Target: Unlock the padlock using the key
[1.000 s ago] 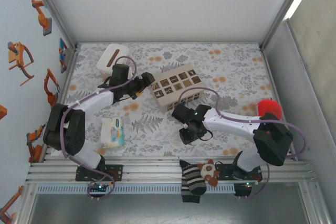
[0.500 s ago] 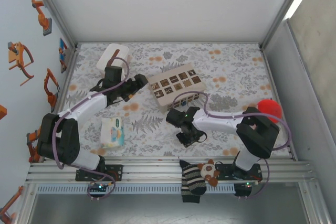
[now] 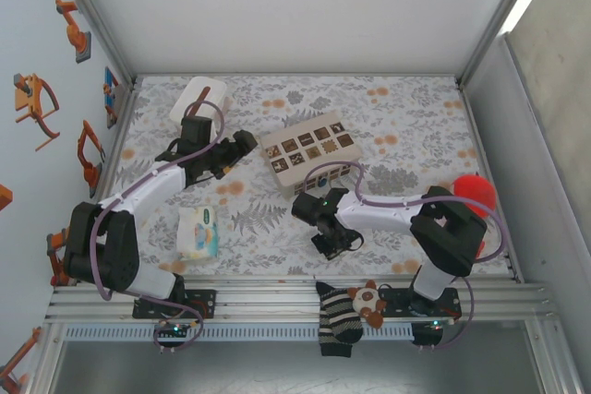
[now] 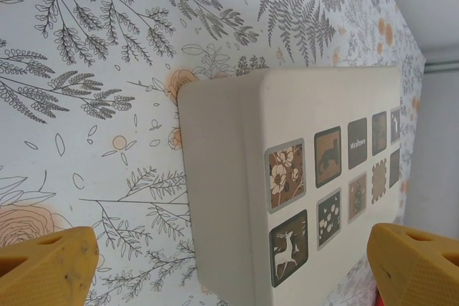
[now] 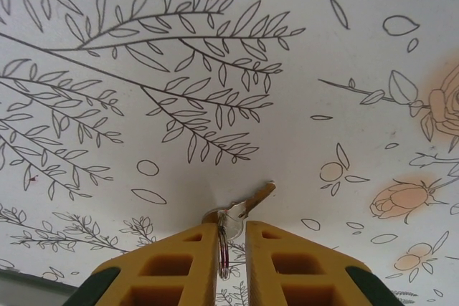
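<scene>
Fingers (image 4: 50, 263) of my left gripper (image 3: 238, 147) stand wide apart in the lower corners, the beige box (image 4: 287, 177) lying between them farther on; lower centre, my right gripper (image 5: 231, 233) is clamped on the key (image 5: 247, 206), its tip at the flowered table (image 5: 323, 69).

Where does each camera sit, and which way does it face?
Top external: above, behind the bases, facing down on the table, left arm, right arm and beige box.
Left wrist: on the left arm, facing the beige box between the open left fingers.
Right wrist: on the right arm, facing down at the table; the right fingers pinch the key.
Shared: the beige box, in top external and left wrist.
</scene>
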`<state>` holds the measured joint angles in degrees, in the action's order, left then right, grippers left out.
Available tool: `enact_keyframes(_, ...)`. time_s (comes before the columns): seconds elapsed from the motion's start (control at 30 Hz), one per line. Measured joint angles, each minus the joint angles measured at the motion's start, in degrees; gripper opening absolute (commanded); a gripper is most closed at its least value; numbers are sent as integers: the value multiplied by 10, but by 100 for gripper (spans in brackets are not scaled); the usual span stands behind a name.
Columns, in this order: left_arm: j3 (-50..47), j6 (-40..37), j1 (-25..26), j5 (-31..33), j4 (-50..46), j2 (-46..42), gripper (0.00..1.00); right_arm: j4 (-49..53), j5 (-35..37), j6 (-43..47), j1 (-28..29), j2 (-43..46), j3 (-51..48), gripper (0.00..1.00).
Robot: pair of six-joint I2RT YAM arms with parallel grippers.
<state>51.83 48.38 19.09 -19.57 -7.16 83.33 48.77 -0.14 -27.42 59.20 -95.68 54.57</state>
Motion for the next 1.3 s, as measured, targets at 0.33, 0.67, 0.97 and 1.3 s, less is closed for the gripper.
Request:
enact_keyframes(0.33, 0, -15, -13, 12, -25, -29, 96, -7, -5, -1, 0, -6, -1, 9)
enact_keyframes(0.67, 0, -30, -46, 24, -61, -95, 96, -23, 26, 5, 2, 52, -23, 0)
enact_keyframes(0.97, 0, -30, -64, -25, -82, -167, 96, -111, 86, 90, -33, 227, -25, 0)
enact_keyframes(1.3, -46, 89, -63, -146, 1, -222, 97, -290, -14, 163, -154, 324, -32, 0)
